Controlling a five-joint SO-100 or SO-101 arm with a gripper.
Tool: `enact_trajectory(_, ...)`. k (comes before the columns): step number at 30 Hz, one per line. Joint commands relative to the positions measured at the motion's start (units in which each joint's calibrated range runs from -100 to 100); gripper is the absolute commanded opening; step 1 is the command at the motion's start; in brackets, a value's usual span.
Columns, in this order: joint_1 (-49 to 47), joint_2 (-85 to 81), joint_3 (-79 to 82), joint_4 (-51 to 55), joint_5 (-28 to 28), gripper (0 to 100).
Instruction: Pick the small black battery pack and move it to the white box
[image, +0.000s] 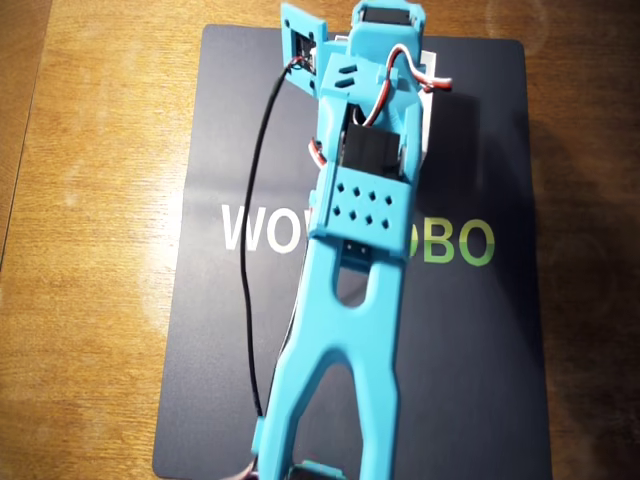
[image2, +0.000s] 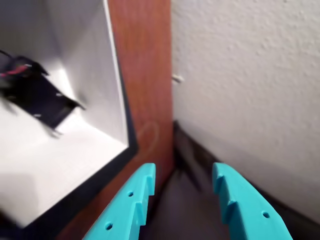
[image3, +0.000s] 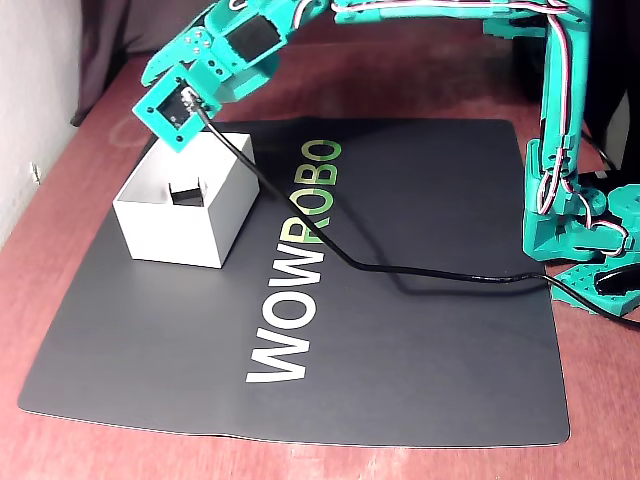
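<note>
From above, the blue arm (image: 355, 250) is seen stretched up the middle of a black mat (image: 470, 350). White and green letters (image: 455, 240) are printed on the mat and are partly hidden by the arm. The mat is laid on a wooden table (image: 90, 200). A thin black cable (image: 250, 290) is hung in a long curve beside the arm. Only a small strip of the white box (image: 428, 100) is seen past the arm's top end. The gripper and the battery pack are hidden in this view.

In the wrist view, the gripper (image2: 182, 180) is seen at the bottom, with its two blue fingers (image2: 130, 205) spread apart and nothing held between them. The white box (image2: 90, 125) is seen on the left. The small black battery pack (image2: 42, 97) is found inside the box, resting on its floor near a wall, a bit blurred. Red and black wires (image2: 17, 70) are seen at its upper end. A strip of brown table (image2: 145, 90) and a pale wall (image2: 250, 90) are seen on the right.

In the fixed view, the white box (image3: 175, 225) is placed at the mat's (image3: 420, 330) left side. A dark shape, the battery pack (image3: 187, 196), is seen inside it. The arm's head is held just above the box, and the gripper (image3: 165, 65) is pointed away, past the box.
</note>
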Motion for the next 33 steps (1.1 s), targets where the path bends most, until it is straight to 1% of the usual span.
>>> enact_trajectory(1,-3.4,-10.1,-3.0,18.2,-4.8,13)
enact_trajectory(5,-7.0,-16.1,-1.7,34.3,-8.7,13)
enact_trajectory(8,-9.4,-19.8,2.8,40.3,-10.3,13)
enact_trajectory(12,-10.6,-27.6,16.2,38.7,-9.9,13)
enact_trajectory(18,-10.8,-43.3,38.0,32.4,-4.7,13)
enact_trajectory(20,-10.8,-49.5,44.3,31.4,-3.4,10)
enact_trajectory(24,-11.6,-61.5,56.1,31.4,-0.9,9)
enact_trajectory(30,-11.6,-76.1,69.6,32.0,2.0,9)
enact_trajectory(33,-11.6,-81.0,73.9,32.2,2.4,9)
